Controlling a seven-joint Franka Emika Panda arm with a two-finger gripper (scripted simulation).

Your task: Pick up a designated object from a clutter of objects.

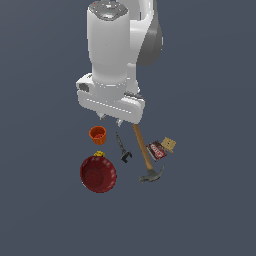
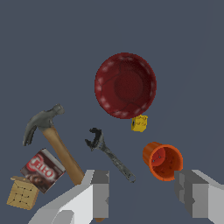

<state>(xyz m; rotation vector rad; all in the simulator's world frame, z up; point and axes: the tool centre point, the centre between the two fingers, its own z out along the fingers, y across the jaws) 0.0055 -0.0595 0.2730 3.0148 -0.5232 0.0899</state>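
Observation:
The small orange cup (image 1: pixel 97 134) stands upright on the dark floor, its open top up; it also shows in the wrist view (image 2: pixel 162 160). My gripper (image 1: pixel 111 119) hangs open and empty above the clutter, a little to the exterior view's right of the cup and higher. In the wrist view its fingers (image 2: pixel 100 194) stand wide apart, and the cup lies close to one of them. The dark-red bowl (image 1: pixel 98 173) sits in front of the cup, with the tiny yellow piece (image 1: pixel 100 154) between them.
A small black adjustable wrench (image 1: pixel 122 148) lies to the exterior view's right of the cup. Beyond it lies a wooden-handled claw hammer (image 1: pixel 145 155), its handle end under my hand. A tan block (image 1: pixel 161 148) lies furthest right, beside a brown-and-red box.

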